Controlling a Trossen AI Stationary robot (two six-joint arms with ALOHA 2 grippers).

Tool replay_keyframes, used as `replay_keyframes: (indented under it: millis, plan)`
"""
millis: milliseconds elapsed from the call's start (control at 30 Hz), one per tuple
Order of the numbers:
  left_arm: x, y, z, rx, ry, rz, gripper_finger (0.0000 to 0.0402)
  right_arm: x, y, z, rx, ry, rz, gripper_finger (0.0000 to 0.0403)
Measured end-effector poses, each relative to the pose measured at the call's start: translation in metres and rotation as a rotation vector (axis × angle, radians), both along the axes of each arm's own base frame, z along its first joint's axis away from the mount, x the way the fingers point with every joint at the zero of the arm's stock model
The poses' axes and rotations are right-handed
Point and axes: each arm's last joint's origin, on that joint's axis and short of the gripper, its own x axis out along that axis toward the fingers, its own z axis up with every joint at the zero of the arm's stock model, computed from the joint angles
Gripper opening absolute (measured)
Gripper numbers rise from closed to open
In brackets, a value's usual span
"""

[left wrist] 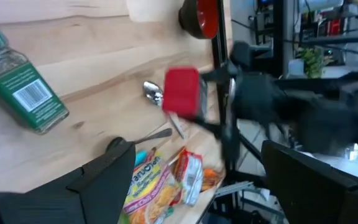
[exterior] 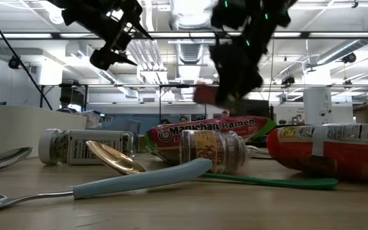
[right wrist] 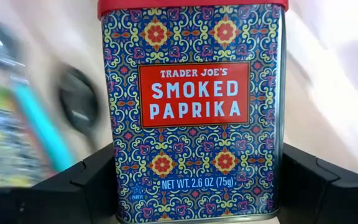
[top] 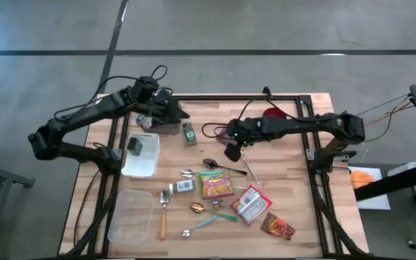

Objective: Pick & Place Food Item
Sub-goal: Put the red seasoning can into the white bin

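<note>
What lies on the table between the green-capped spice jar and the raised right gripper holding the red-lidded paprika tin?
Only bare wood. In the high view, nothing lies on the tabletop between the green-capped spice jar and the right gripper, shut on the red-lidded paprika tin.

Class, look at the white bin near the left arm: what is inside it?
The white bin holds one dark item at its far end; the rest looks bare. What the item is, and anything beneath it, cannot be seen.

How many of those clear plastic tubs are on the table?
3. All three sit on the table's left side, near the left arm. In the high view, the middle tub holds a small dark item; the lower tub looks empty. One is partly hidden under the left gripper.
</note>
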Motion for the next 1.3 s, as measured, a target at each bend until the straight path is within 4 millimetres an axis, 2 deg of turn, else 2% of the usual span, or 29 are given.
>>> replay_keyframes:
  millis: [233,367,567,833,1300]
  plan:
    - [0.011,0.002,-0.006,-0.039,-0.006,0.004,0.0351,0.026,0.020,0.060,-0.072,-0.182,0.113,0.0296]
    - [0.020,-0.002,-0.005,-0.051,-0.047,-0.024,0.0351,0.030,0.019,0.077,-0.109,-0.230,0.093,0.0296]
    - [0.031,-0.007,0.001,-0.053,-0.129,-0.029,0.0351,0.031,0.017,0.078,-0.123,-0.225,0.105,0.0296]
    - [0.035,-0.011,0.000,-0.062,-0.126,-0.015,0.0351,0.033,0.017,0.080,-0.123,-0.257,0.105,0.0296]
    - [0.073,-0.018,-0.008,-0.123,-0.191,-0.111,0.0351,0.033,0.018,0.080,-0.115,-0.257,0.110,0.0296]
